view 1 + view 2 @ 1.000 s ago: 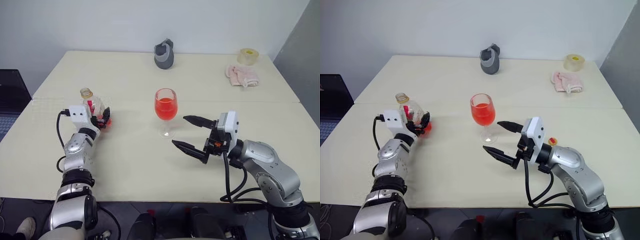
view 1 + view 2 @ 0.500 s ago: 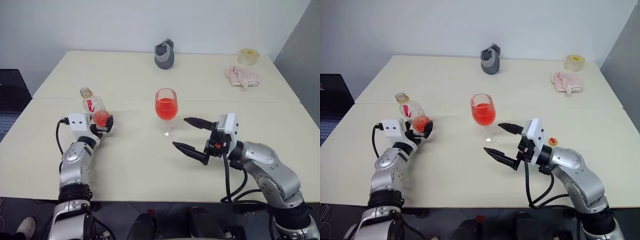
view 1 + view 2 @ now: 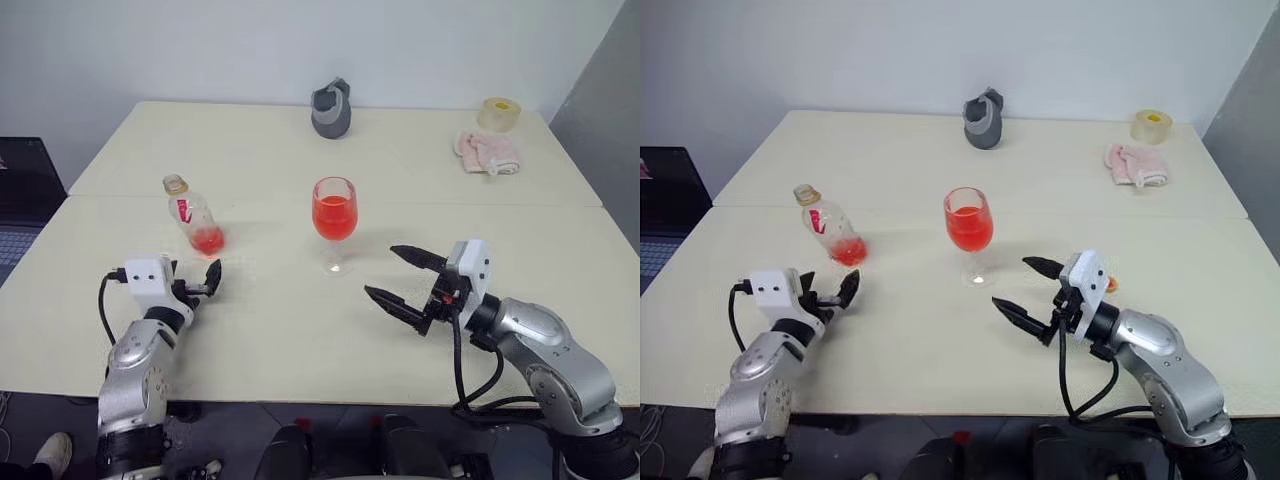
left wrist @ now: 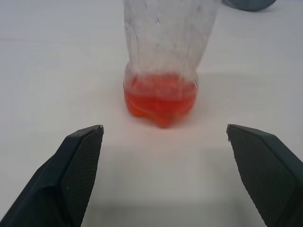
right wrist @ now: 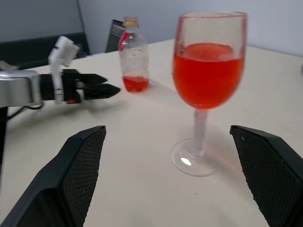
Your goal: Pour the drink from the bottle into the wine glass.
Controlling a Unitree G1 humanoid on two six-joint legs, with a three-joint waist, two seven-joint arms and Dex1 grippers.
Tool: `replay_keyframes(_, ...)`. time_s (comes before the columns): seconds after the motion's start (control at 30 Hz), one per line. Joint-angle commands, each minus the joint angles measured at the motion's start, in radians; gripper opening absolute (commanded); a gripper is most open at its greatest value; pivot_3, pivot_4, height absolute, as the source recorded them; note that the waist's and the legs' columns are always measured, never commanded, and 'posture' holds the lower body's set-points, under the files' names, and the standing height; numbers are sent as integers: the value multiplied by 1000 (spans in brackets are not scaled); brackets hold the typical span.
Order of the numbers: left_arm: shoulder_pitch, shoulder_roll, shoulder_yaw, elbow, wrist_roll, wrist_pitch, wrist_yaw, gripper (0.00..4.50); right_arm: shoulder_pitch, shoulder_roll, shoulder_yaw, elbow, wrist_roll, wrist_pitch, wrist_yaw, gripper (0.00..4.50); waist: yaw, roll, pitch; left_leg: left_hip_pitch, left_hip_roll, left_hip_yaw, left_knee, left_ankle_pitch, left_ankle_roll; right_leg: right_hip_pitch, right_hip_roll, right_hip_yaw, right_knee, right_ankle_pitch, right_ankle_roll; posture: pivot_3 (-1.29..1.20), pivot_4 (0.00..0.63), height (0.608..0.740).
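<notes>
Nearest, the left gripper (image 3: 200,285) hovers low over the tabletop (image 3: 280,330), fingers spread wide and empty. Right gripper (image 3: 400,280) the same, fingers released. Just beyond the left gripper, the bottle (image 3: 195,215) stands upright, neck up, a little drink (image 4: 160,98) in its base. Centre, the wine glass (image 3: 333,222) stands upright, holding red.

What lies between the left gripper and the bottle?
Nothing: bare table separates the open left gripper from the upright bottle, clearest in the left wrist view.
</notes>
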Motion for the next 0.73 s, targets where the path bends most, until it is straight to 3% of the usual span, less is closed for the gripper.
replay_keyframes(0.03,41,0,-4,-183,-23,54,19,4474,34,11,-41,-66,-28,19,-85,4500,2,0,0,0,0,0,0,0,0,0,0,0,0,0,0,0,150,740)
replay_keyframes(0.27,62,-29,-30,-402,-30,223,114,4474,88,51,-68,-92,-136,133,-308,4500,12,1,0,0,0,1,0,0,0,1,1,1,0,0,0,0,150,740)
replay_keyframes(0.43,63,-70,-117,-476,37,318,203,4474,93,130,-89,-94,-234,182,-475,4500,13,1,-1,1,-2,2,0,0,0,1,2,1,0,0,0,0,150,740)
replay_keyframes(0.73,75,-77,-116,-480,40,321,188,4474,93,202,-73,-89,-323,205,-559,4500,13,1,-1,1,-2,4,-1,0,0,1,3,2,0,0,0,0,150,740)
